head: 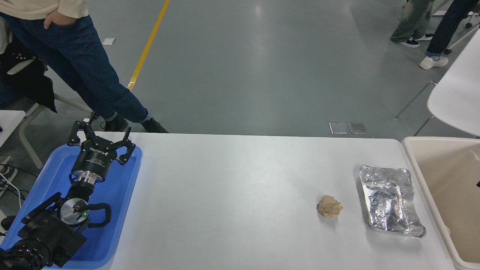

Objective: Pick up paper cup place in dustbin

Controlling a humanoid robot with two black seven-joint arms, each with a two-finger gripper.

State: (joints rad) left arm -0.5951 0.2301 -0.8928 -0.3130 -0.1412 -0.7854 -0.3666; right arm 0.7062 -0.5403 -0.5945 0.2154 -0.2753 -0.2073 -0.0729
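Note:
The beige dustbin [414, 159] stands at the table's right end, cut off by the picture's right edge. The paper cup is not in view. A tiny dark speck [478, 184] shows at the right edge inside the bin's outline; I cannot tell what it is. My right arm and gripper are out of view. My left gripper [101, 132] is parked open and empty over the blue tray [123, 195] at the lower left.
A crumpled brown paper ball [329, 206] and a crinkled silver foil tray [390, 200] lie on the white table [232, 195] near the bin. A person in jeans [90, 71] stands at the far left corner. Other people's legs show at the top right.

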